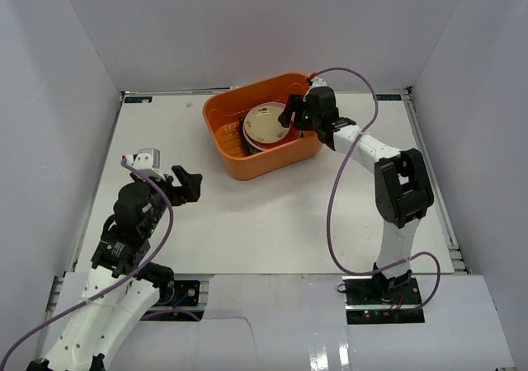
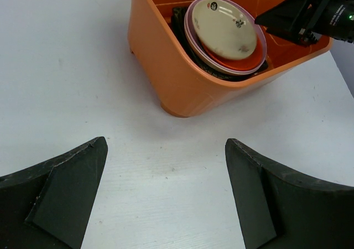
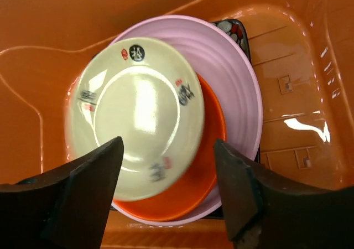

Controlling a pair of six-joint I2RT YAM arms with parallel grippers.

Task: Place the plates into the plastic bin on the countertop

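In orange bin (image 1: pixel 264 163): plates stacked. On top, beige plate (image 3: pixel 135 116) with small motifs. Under it red-orange plate (image 3: pixel 206 169), then pink plate (image 3: pixel 235 77), with corner of black floral plate (image 3: pixel 237 30) peeking out at bottom. Stack looks tilted; we judge nesting saves room. Other plates: we cannot tell.

We see right hand (image 3: pixel 166 166) hovering just above beige plate, fingers apart, holding nothing. We read this as release pose.

We see left hand (image 2: pixel 166 171) empty, fingers apart, over bare desk (image 1: pixel 272 223), well apart from bin. Likely parked out of way.
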